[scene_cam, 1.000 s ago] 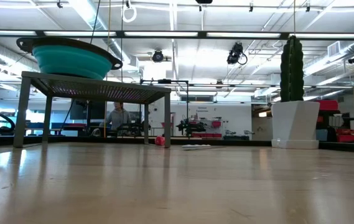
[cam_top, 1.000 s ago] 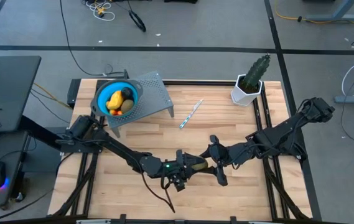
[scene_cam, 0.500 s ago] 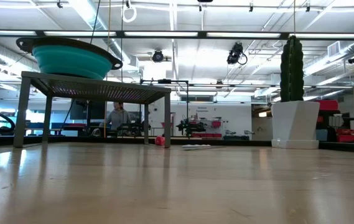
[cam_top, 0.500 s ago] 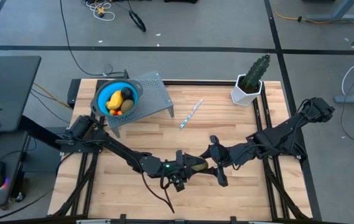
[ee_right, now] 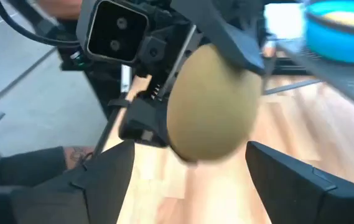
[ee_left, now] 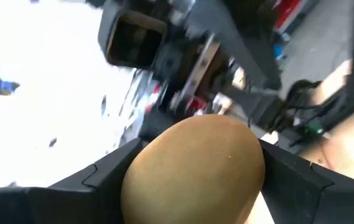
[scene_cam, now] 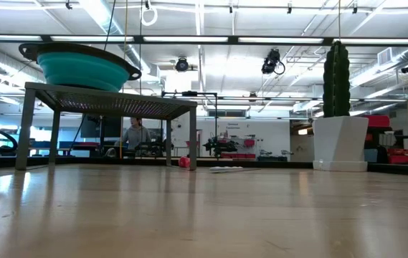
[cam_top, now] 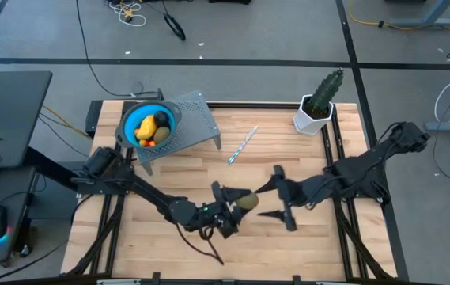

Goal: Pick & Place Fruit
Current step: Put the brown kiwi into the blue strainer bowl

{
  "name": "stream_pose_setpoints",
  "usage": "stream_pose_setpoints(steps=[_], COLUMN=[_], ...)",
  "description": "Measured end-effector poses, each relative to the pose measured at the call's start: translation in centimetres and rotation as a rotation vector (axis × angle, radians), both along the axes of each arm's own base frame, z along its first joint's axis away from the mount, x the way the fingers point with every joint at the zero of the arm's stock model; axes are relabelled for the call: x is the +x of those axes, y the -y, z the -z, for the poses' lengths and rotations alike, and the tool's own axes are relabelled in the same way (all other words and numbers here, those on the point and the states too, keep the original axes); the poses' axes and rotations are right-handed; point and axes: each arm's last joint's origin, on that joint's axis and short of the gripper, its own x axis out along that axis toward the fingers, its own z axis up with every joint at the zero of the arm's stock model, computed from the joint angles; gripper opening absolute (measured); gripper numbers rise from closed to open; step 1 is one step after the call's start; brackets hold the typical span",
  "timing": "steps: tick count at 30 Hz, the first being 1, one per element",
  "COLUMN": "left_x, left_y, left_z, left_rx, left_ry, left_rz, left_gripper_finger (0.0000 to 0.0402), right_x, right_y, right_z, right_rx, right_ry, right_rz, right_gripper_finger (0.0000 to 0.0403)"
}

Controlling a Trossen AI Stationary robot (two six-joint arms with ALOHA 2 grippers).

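An olive-green oval fruit (cam_top: 246, 201) sits in my left gripper (cam_top: 239, 204) over the near middle of the table; it shows at the lower middle of the left wrist view (ee_left: 192, 168). My right gripper (cam_top: 262, 202) is open just right of it, and its fingers stand apart from the fruit (ee_right: 214, 102) on either side. A blue bowl (cam_top: 135, 119) on a grey perforated stand (cam_top: 193, 119) holds a yellow-orange oval (cam_top: 147, 127), a dark round and small orange pieces. Neither arm shows in the low view. My left gripper pinches the olive-green oval between its two fingers (ee_left: 102, 180), one on each side of its broad middle (ee_left: 145, 162). The fingers come at it about level from the table's left. The fruit is lifted clear of the table, with its free end (ee_right: 220, 134) toward the right gripper.
A cactus in a white pot (cam_top: 318, 107) stands at the far right. A thin pale striped stick (cam_top: 242, 145) lies at the far middle. The stand with the bowl (scene_cam: 82, 68) occupies the far left. Bare wood (cam_top: 169, 170) lies between the stand and the grippers.
My right gripper has drawn back toward the table's right edge, away from the fruit, and its fingers now stand clear of it. The left gripper has shifted a little toward the left edge and turned, having taken over the olive-green fruit.
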Motion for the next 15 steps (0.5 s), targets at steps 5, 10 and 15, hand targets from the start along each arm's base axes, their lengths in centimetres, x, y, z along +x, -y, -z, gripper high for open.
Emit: stream_pose_setpoints(steps=[5,10,15], left_x=[-0.6,-3.5,-9.9], left_y=[-1.2,-5.0,-9.3], left_z=[-1.4,-3.6,-6.3], left_rx=[-0.068,-0.086,-0.248], left_ry=[-0.004,-0.001,0.117], left_rz=[-0.12,-0.287,-0.335], left_gripper_finger=[0.0281,0.0285,0.0281], right_x=[-3.1,-5.1,-5.5], right_y=[1.8,2.8,2.0], right_z=[-1.7,-1.2,0.7], right_rx=[0.0,0.055,0.093], right_ry=[0.003,-0.132,-0.24], right_rz=[0.098,0.16,0.138], right_gripper_finger=[0.0318,0.0319,0.0319])
